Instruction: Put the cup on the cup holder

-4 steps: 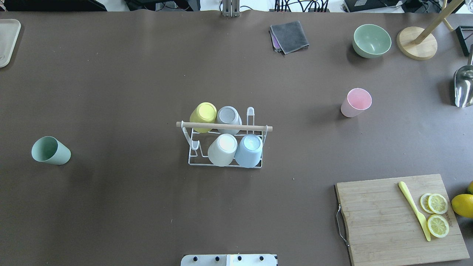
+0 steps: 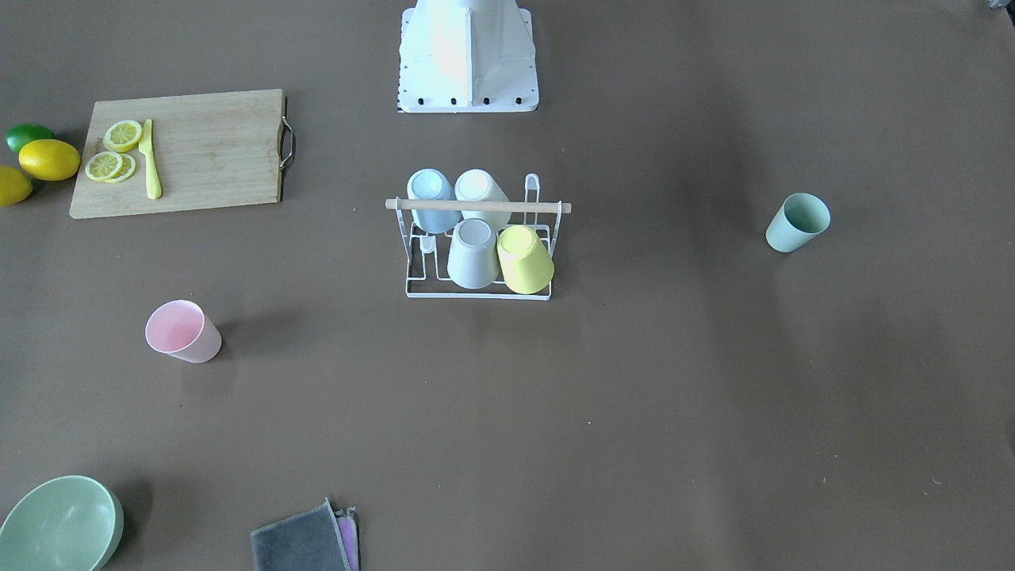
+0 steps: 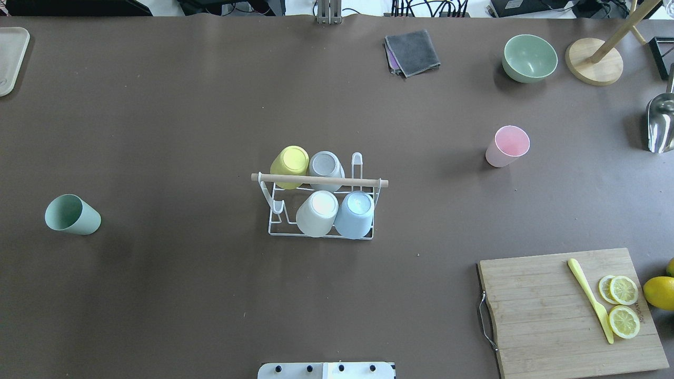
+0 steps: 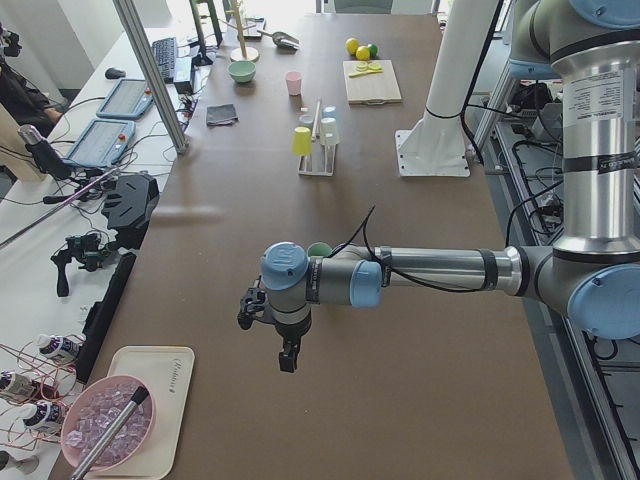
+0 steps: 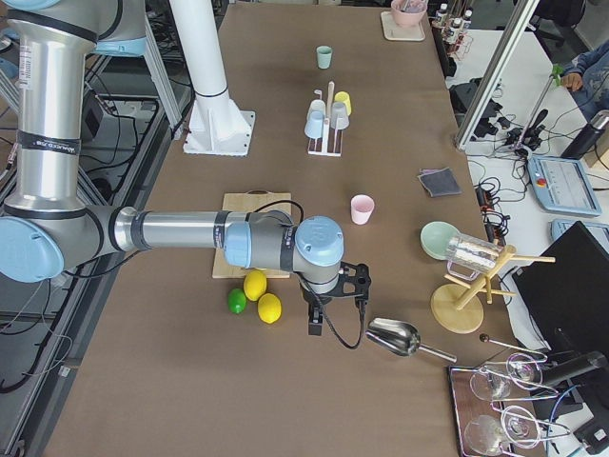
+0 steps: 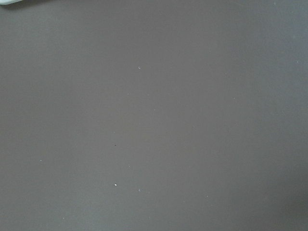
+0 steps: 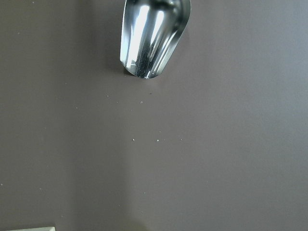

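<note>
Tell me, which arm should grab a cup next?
Probably left. The left gripper hangs close to the green cup; the right gripper sits by the metal scoop, farther from the pink cup.

I can read no word or number anywhere. The cutting board [image 3: 547,316] carries a small burnt-in mark at its 3 o'clock edge, too small to make out. The white tray [image 4: 175,400] bears cursive script at its 12 o'clock end, illegible. Printed labels wrap my left arm [image 4: 600,120] and right arm [image 5: 43,114]; their print is blurred.
</note>
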